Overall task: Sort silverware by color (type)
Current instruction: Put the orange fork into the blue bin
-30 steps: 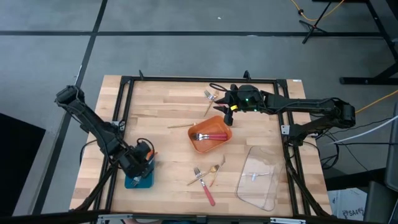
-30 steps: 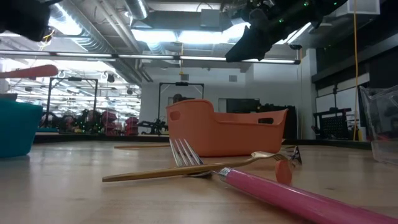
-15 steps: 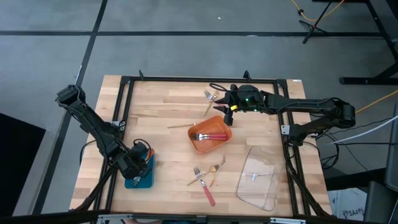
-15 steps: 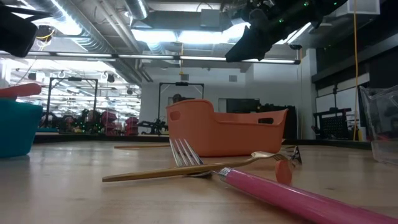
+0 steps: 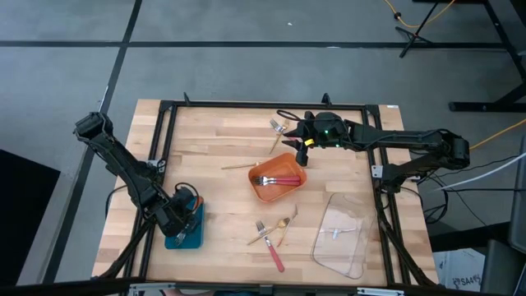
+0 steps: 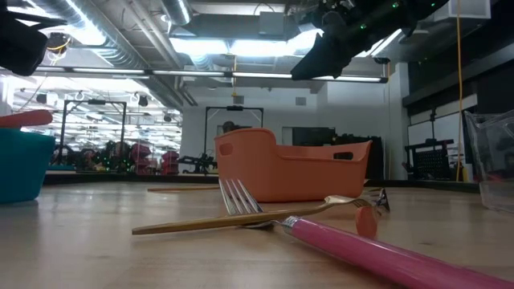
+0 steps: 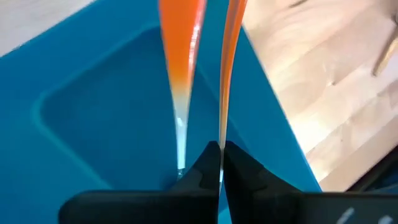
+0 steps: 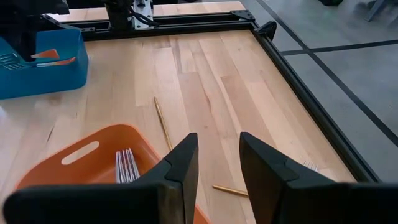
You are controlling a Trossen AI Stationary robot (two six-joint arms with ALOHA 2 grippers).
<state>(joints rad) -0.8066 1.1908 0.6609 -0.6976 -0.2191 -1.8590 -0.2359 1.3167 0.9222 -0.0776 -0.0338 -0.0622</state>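
My left gripper (image 5: 182,215) hangs over the blue tray (image 5: 192,239) at the near left, shut on an orange-handled fork (image 7: 231,62). A second orange-handled fork (image 7: 180,74) lies in that tray beside it. The orange tray (image 5: 258,191) at mid-table holds pink-handled forks (image 5: 279,178). My right gripper (image 8: 214,168) stands open above that tray's far rim with nothing between its fingers. Loose on the wood lie a pink-handled fork (image 6: 377,249) and a gold fork (image 6: 241,218) at the near middle, a gold one (image 5: 238,166) left of the orange tray, and forks (image 5: 278,126) at the far edge. My left gripper pinches the orange-handled fork between its two fingertips at the thin silver neck (image 7: 221,134) just below the handle. The fingers come from above, slanting steeply down. The handle (image 6: 24,119) reaches away from the fingertips over the blue tray, showing just above its rim; whether it touches the tray, I cannot tell.
A clear plastic tray (image 5: 341,234) sits at the near right. A black frame (image 5: 246,105) runs around the tabletop. Bare wood lies between the blue tray and the loose forks.
My left gripper has sunk toward the blue tray with the orange-handled fork and rolled a little. The fork's handle, well above the tray's rim a second ago, now sits just over it. My right gripper has kept still.
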